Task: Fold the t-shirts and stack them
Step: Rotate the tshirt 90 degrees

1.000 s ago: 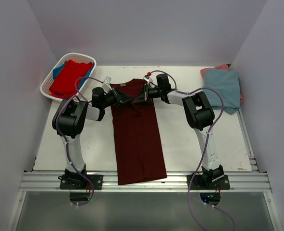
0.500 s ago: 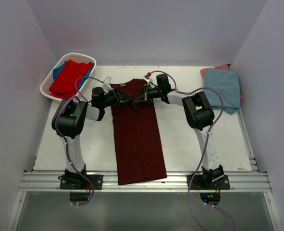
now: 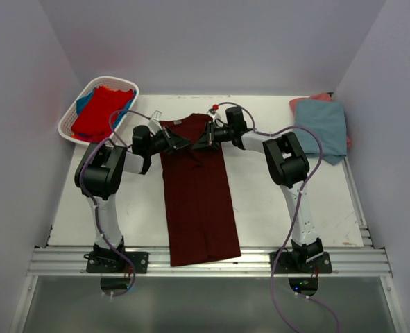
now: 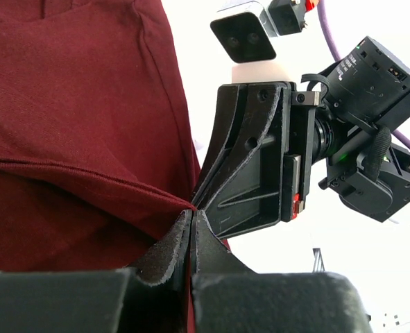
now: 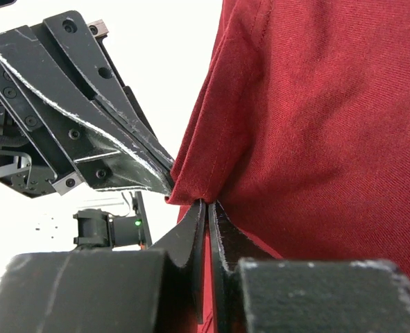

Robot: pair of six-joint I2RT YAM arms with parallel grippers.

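White desk (image 3: 281, 208), plain pale walls round it. Nearest us, between the two arm bases, the maroon t-shirt (image 3: 199, 201) has its hem at the near edge. It lies flat as one long narrow strip running away from us. No sleeves stick out, so we judge the lengthwise folds are in. The crosswise fold is not yet done.

At the strip's far end, just short of the collar, both pincers meet over the cloth with their tips almost touching.
- Left pincer (image 3: 184, 143): fingers pressed together. Its wrist view shows a ridge of maroon cloth drawn into the tips, so we call it pinching the shirt.
- Right pincer (image 3: 198, 143): fingers likewise pressed together, with a hemmed edge of the same shirt nipped between them.

How much cloth each one holds, we cannot tell.

Farther back in the left corner sits the white slatted basket (image 3: 69, 126). A red t-shirt (image 3: 100, 114) lies loose on top and a blue t-shirt (image 3: 84, 101) peeks out beside it. Both are unfolded and waiting.

In the far right corner a grey-blue t-shirt (image 3: 322, 125) lies folded on a salmon pink t-shirt (image 3: 318, 97), of which only a rim shows. We read that as the finished stack.

Our tally is two stacked, one mid-fold and at least two left in the basket, so a bit under halfway. For the maroon one, the likely next move is to bring the collar end toward the hem, then carry the shirt to the stack on the right.
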